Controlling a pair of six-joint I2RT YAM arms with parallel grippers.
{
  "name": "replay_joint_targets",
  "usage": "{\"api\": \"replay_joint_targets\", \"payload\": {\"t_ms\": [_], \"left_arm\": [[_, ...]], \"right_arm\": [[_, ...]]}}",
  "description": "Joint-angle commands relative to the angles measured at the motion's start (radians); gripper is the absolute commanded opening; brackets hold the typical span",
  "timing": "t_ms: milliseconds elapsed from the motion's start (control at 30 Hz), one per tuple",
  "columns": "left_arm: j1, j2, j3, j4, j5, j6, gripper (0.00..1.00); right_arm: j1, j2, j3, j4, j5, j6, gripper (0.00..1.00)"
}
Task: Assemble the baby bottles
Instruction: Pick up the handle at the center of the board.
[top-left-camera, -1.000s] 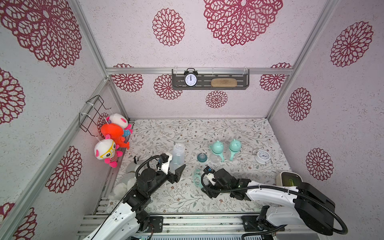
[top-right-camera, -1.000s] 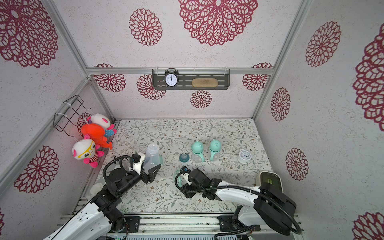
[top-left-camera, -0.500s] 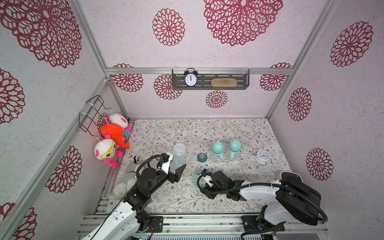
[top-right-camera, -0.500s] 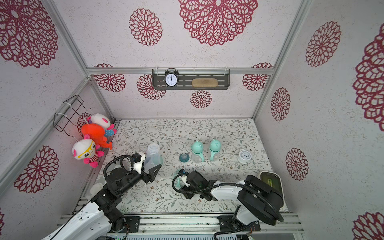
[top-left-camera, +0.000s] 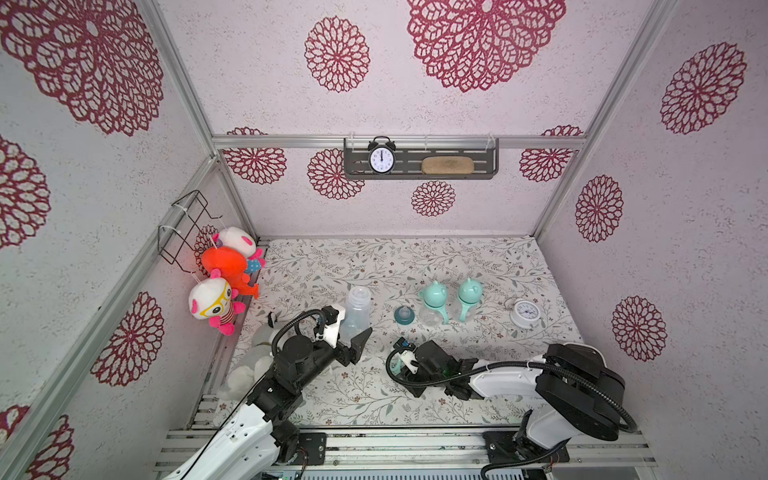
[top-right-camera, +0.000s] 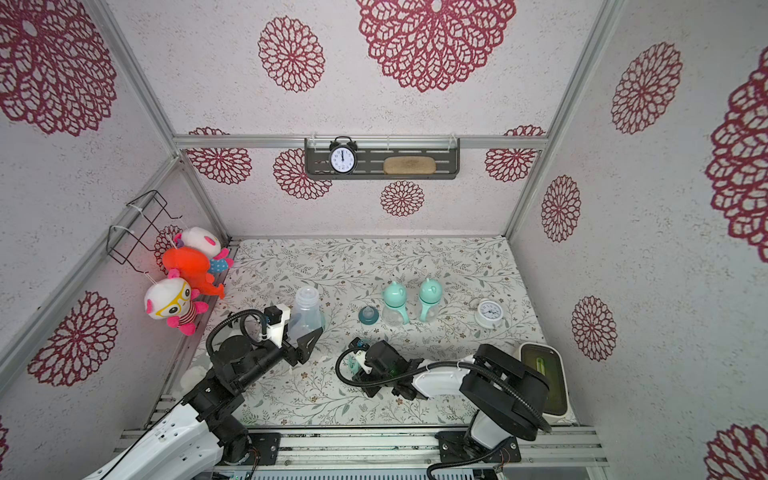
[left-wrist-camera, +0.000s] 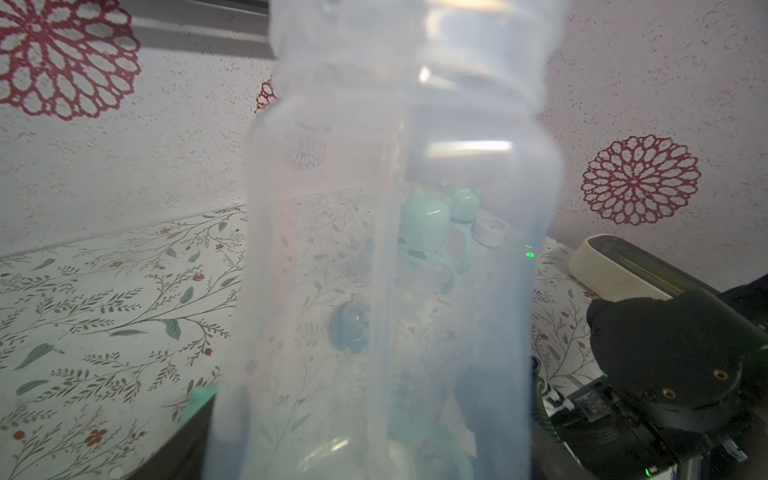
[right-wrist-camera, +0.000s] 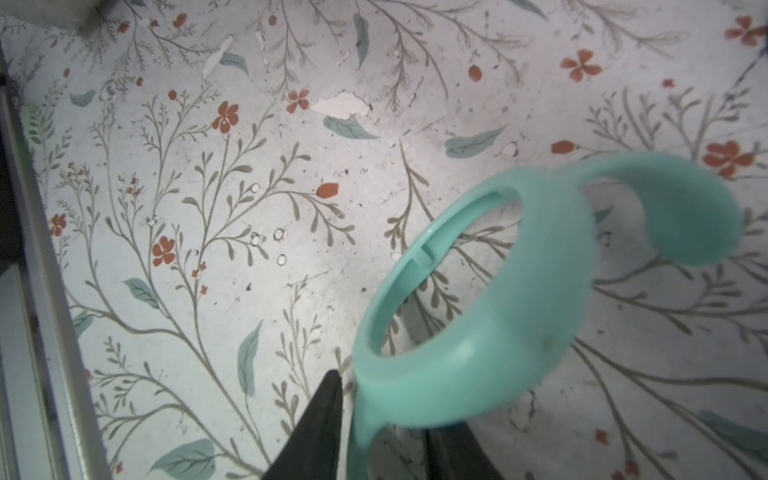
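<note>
Black alarm clock (top-left-camera: 381, 160) on wall shelf (top-left-camera: 487, 164), plush toys (top-left-camera: 224, 266), small white clock (top-left-camera: 525, 312) on mat (top-left-camera: 332, 266).

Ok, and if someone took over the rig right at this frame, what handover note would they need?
Left hand: shut on the clear bottle, held upright, neck bare.
Right hand: fingers either side of the mint handle ring near the table's front; firm grip not confirmed.
Teal nipple collar: loose on the table, between the held bottle and the finished ones.
Done: two capped bottles stand to the right of the collar.
Left to do: ring, collar and cap onto the held bottle; its cap is not clearly in view.
</note>
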Motion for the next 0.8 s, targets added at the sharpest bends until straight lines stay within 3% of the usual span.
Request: {"api": "replay_joint_targets", "payload": {"t_ms": [0, 433, 767], "left_arm": [[0.007, -0.025, 0.026, 0.017, 0.001, 0.010, 0.00], [0.005, -0.040, 0.017, 0.005, -0.006, 0.010, 0.00], [0.006, -0.050, -0.033, 0.084, 0.005, 0.010, 0.00]], "right_arm": [[0.007, 0.016, 0.012, -0.039, -0.007, -0.009, 0.29], [0.007, -0.010, 0.044, -0.050, -0.022, -0.008, 0.09], [0.003, -0.300, 0.064, -0.108, -0.016, 0.100, 0.00]]}}
